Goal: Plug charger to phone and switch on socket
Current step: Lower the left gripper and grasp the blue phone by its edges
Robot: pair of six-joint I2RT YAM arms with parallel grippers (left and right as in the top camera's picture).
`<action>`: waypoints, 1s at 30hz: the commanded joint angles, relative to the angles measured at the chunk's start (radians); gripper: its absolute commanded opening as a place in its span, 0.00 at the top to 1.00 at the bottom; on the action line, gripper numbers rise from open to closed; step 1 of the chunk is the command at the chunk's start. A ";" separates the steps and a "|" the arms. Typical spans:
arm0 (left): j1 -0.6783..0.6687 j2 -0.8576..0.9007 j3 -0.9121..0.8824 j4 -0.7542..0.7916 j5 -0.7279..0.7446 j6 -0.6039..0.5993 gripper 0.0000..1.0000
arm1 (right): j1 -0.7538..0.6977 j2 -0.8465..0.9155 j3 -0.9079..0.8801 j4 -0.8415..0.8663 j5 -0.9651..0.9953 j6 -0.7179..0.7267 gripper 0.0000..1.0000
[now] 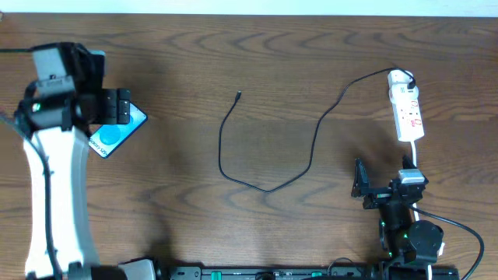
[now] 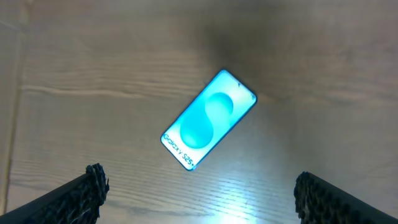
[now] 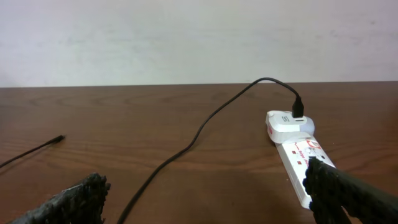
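Table point(image 1: 249, 62): brown wood, it carries everything here.
My left arm point(image 1: 54, 194): white, reaching from the near left edge out over the left side.
My left gripper point(image 2: 202, 183): hangs above the phone, fingers spread wide, holding nothing.
My right gripper point(image 3: 205, 180): low at the near right, fingers spread wide and empty, pointed at the socket.
Charger point(image 1: 311, 148): thin black cable, running from the adapter left across the table, dipping in a loop toward the near side, then rising to mid-table.
Socket point(image 1: 408, 113): white strip on the right, lying near to far, just beyond my right gripper; the red marks are too small for me to tell how the switch is set.
Phone point(image 2: 208, 119): flat on the left, lit blue screen up, lying diagonally, untouched.
Adapter point(image 3: 286, 124): white block at the socket's far end, cable plugged into it.
Connector point(image 1: 238, 96): free end of the charger, lying mid-table, well apart from the phone.
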 commanded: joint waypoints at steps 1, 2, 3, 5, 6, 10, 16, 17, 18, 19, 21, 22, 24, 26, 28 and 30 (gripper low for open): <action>0.005 0.108 0.024 -0.003 -0.026 0.075 0.02 | 0.006 -0.006 -0.001 -0.005 -0.003 -0.014 0.01; 0.005 0.146 0.025 -0.003 -0.027 0.089 0.02 | 0.006 -0.006 -0.001 -0.005 -0.003 -0.014 0.01; 0.005 0.178 0.025 -0.003 -0.033 0.098 0.02 | 0.006 -0.006 -0.001 -0.005 -0.003 -0.014 0.01; 0.008 0.277 0.034 -0.008 -0.053 0.127 0.02 | 0.006 -0.006 -0.001 -0.005 -0.003 -0.014 0.01; 0.013 0.333 0.048 -0.019 -0.053 0.147 0.02 | 0.006 -0.006 -0.001 -0.005 -0.003 -0.014 0.01; 0.029 0.470 0.125 -0.064 -0.052 0.187 0.03 | 0.006 -0.006 -0.001 -0.005 -0.003 -0.014 0.01; 0.038 0.594 0.227 -0.135 -0.052 0.271 0.02 | 0.006 -0.006 -0.001 -0.005 -0.003 -0.014 0.01; 0.038 0.600 0.227 -0.133 -0.051 0.286 0.02 | 0.006 -0.006 -0.001 -0.005 -0.003 -0.014 0.01; 0.038 0.604 0.227 -0.130 -0.051 0.296 0.02 | 0.006 -0.006 -0.001 -0.005 -0.003 -0.014 0.01; 0.038 0.607 0.227 -0.126 -0.051 0.308 0.02 | 0.006 -0.006 -0.001 -0.005 -0.003 -0.014 0.01; 0.038 0.610 0.227 -0.118 -0.051 0.332 0.02 | 0.006 -0.006 -0.001 -0.005 -0.003 -0.014 0.01; 0.038 0.611 0.227 -0.110 -0.050 0.348 0.02 | 0.006 -0.006 -0.001 -0.005 -0.003 -0.014 0.01; 0.038 0.612 0.227 -0.089 -0.048 0.359 0.02 | 0.006 -0.006 -0.001 -0.005 -0.003 -0.014 0.01; 0.040 0.617 0.225 -0.053 -0.043 0.371 0.02 | 0.006 -0.006 -0.001 -0.005 -0.003 -0.014 0.01; 0.043 0.628 0.224 -0.032 -0.013 0.391 0.02 | 0.006 -0.006 -0.001 -0.005 -0.003 -0.014 0.01; 0.050 0.642 0.223 -0.015 0.016 0.392 0.02 | 0.006 -0.006 -0.001 -0.005 -0.003 -0.014 0.01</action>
